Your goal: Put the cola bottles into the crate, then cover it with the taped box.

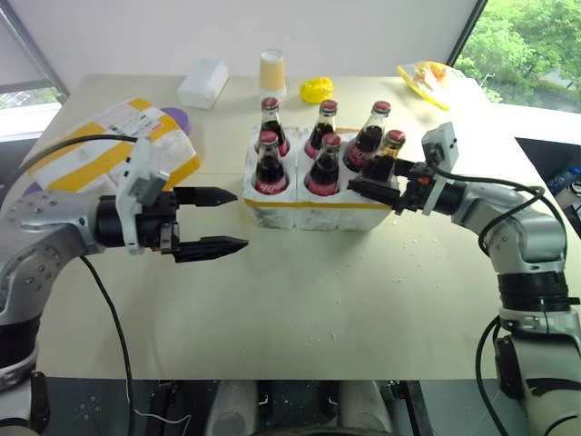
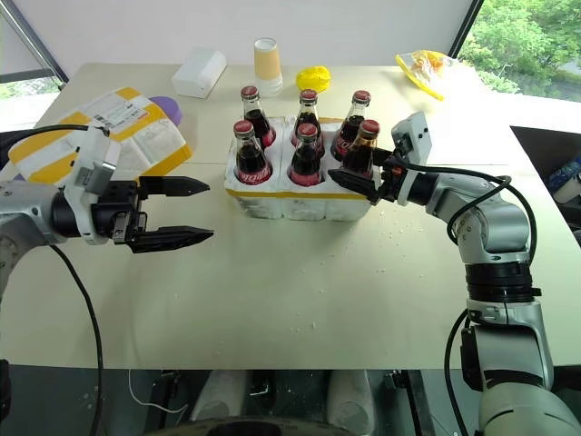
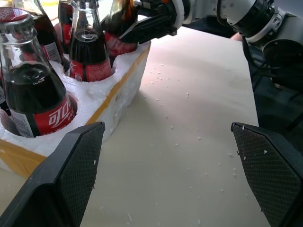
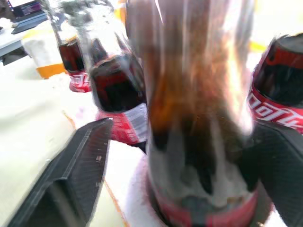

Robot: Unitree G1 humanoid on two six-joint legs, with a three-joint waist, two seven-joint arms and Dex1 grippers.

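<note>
The right gripper's (image 4: 180,156) two black fingers stand apart on either side of one cola bottle (image 1: 386,156) — in the right wrist view there is a gap between the finger (image 4: 78,165) and the glass, so they do not squeeze it. That bottle stands in the near right corner well of the crate (image 1: 313,211). The left gripper (image 1: 216,220) has its fingers spread wide with nothing between them. It hangs above the table (image 1: 300,300) just to the left of the crate and points toward it. All six cola bottles (image 1: 270,163) stand upright in the crate, in two rows of three, each in its own round hole. The crate is white with yellow tape along its front rim and sits in the middle of the table. The taped box (image 1: 109,145) lies at the left of the table, behind the left arm, with its white label facing up. A purple round thing (image 1: 174,118) peeks out from behind it. At the far edge are a small plain white box (image 1: 203,83), a paper cup (image 1: 272,70), a yellow lump (image 1: 317,89) and a crinkly bag (image 1: 427,79). Little white crumbs (image 1: 413,241) lie on the table near the crate.
</note>
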